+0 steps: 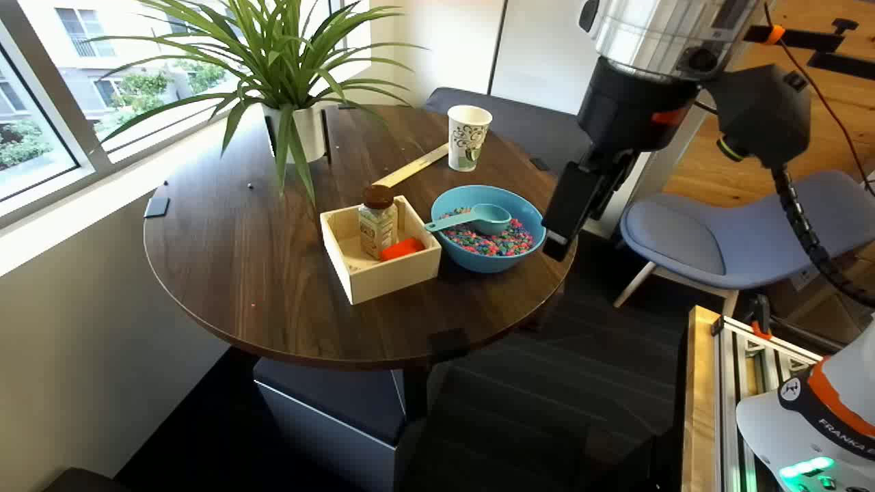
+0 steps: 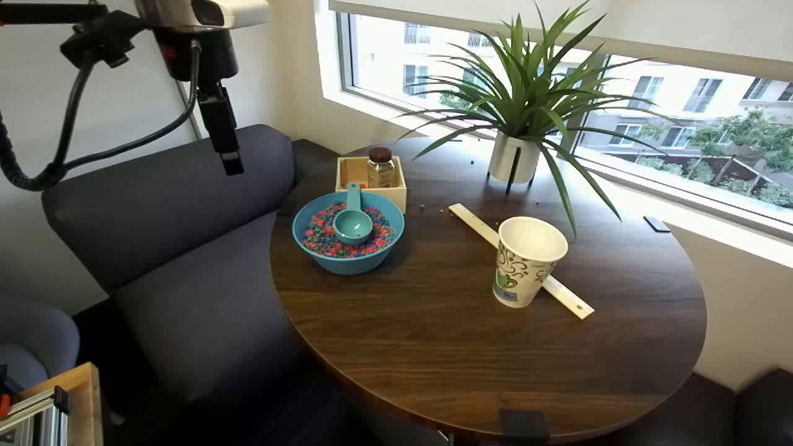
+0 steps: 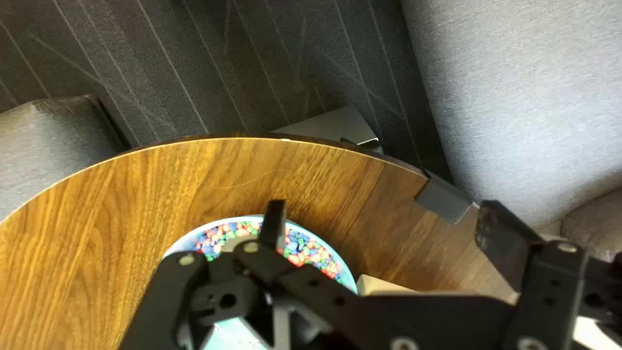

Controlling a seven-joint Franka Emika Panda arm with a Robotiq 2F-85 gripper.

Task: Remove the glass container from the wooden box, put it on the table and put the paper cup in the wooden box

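Observation:
The glass container, a see-through jar with a brown lid, stands upright in the wooden box beside a small orange object. The jar and box also show in an exterior view, and a box edge shows in the wrist view. The white printed paper cup stands upright on the dark round table; the cup shows in both exterior views. My gripper is open and empty, raised above the table near the bowl side. It is apart from jar and cup.
A blue bowl with coloured bits and a teal scoop stands right beside the box. A flat wooden strip lies by the cup. A potted plant stands near the window. A dark clip sits on the table's edge.

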